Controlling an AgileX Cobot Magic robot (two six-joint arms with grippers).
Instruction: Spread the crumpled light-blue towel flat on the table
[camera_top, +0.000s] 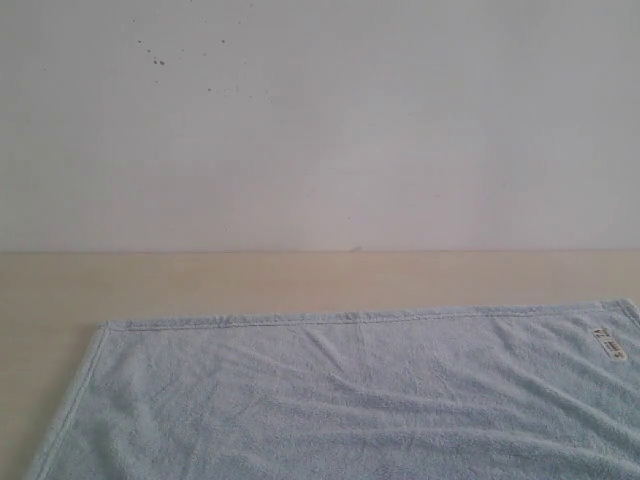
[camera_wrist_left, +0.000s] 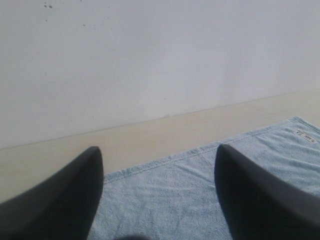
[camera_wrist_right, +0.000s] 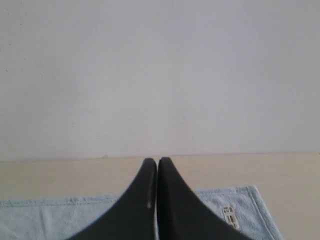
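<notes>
On the table (camera_top: 200, 280) lies the towel (camera_top: 350, 400), spread almost flat with shallow wrinkles, its far hem straight and a bare strip of table beyond it. A white label (camera_top: 608, 343) sits at the towel's far corner on the right arm's side. Over the towel, the left gripper (camera_wrist_left: 159, 149) has its jaws spread wide, holding nothing. The right gripper (camera_wrist_right: 157, 161), near the label, has its jaws pressed together and empty. A white wall (camera_top: 320, 120) rises behind the table.
</notes>
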